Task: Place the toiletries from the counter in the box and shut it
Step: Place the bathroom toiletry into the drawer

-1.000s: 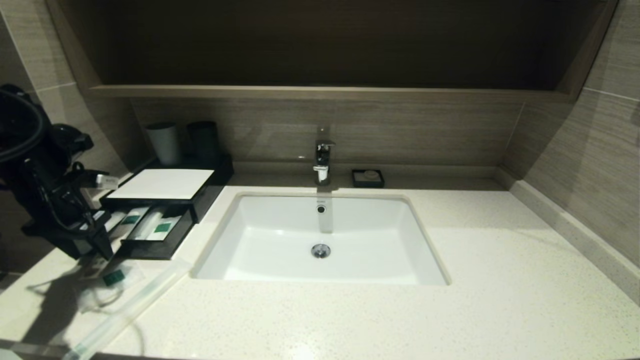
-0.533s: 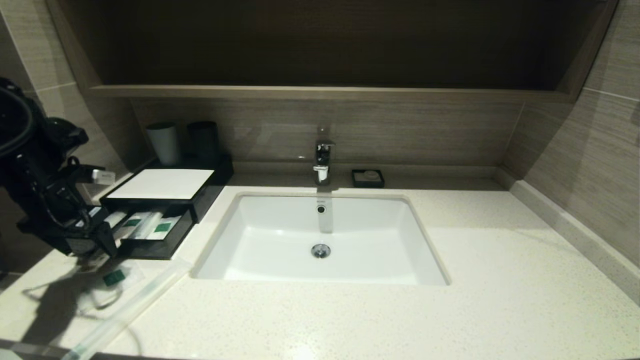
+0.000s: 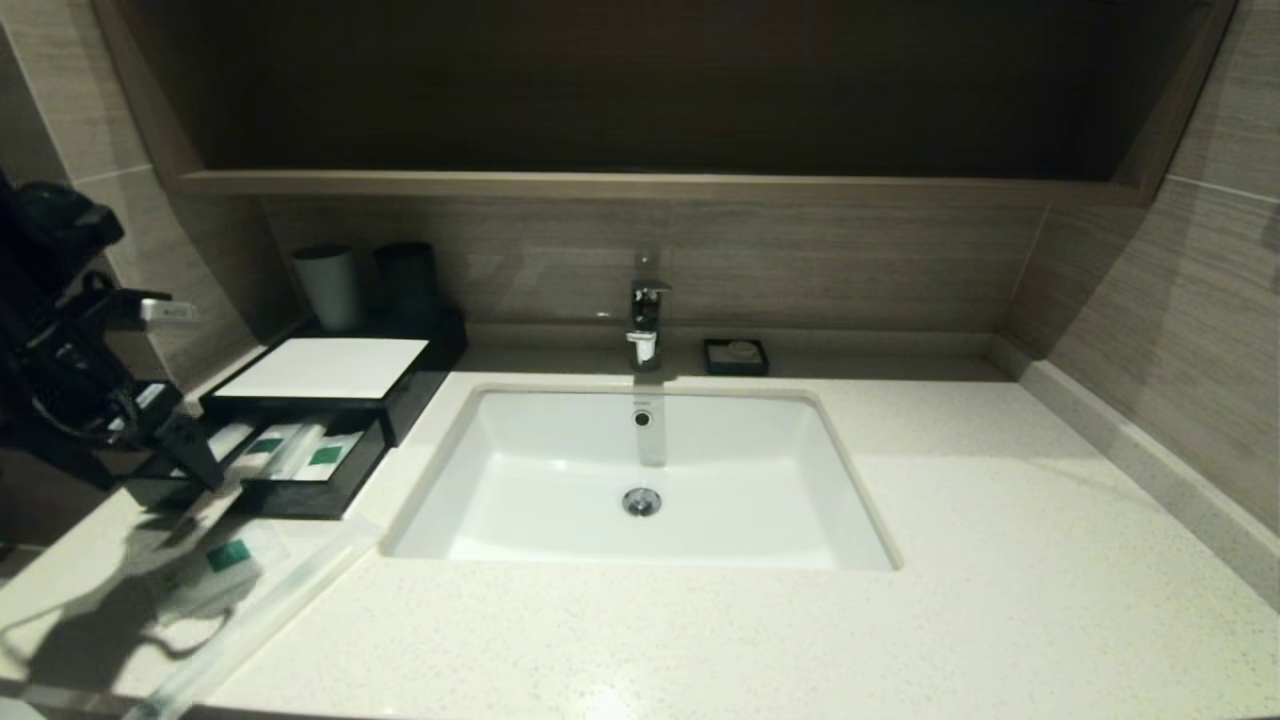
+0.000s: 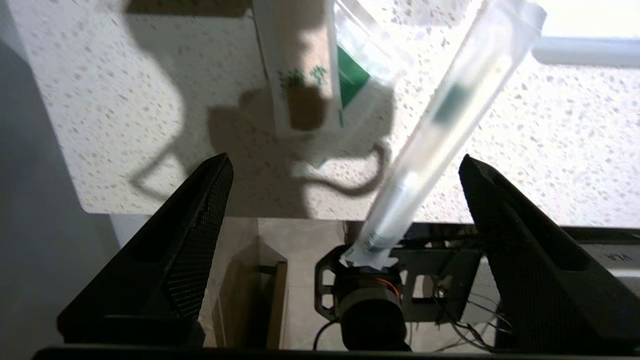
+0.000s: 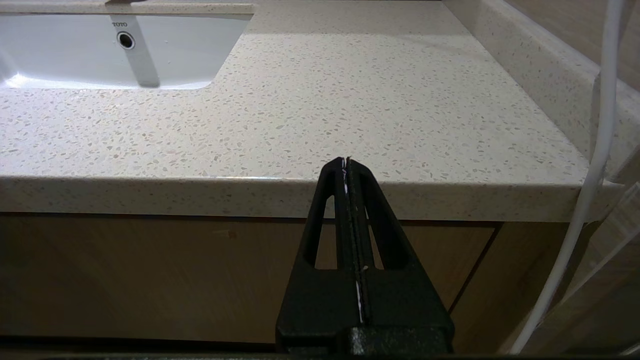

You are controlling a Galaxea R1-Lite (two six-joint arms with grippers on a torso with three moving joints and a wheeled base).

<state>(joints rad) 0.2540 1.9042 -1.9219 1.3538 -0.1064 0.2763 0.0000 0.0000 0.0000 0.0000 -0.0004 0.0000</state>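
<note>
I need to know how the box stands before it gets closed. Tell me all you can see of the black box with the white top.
The box is flat, rectangular and glossy black with a white top panel. It sits on the counter left of the sink, in front of two cups. Its front drawer is pulled out and open, holding clear wrapped packets with green labels. The left gripper hangs just beside the drawer's left end; whether it touches cannot be told.

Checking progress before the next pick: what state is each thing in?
Box drawer: pulled open, packets inside.
Flat sachet: on counter.
Long packet: on counter, end overhanging edge.
Left gripper: open, empty.
Right gripper: shut, parked above counter height.
</note>
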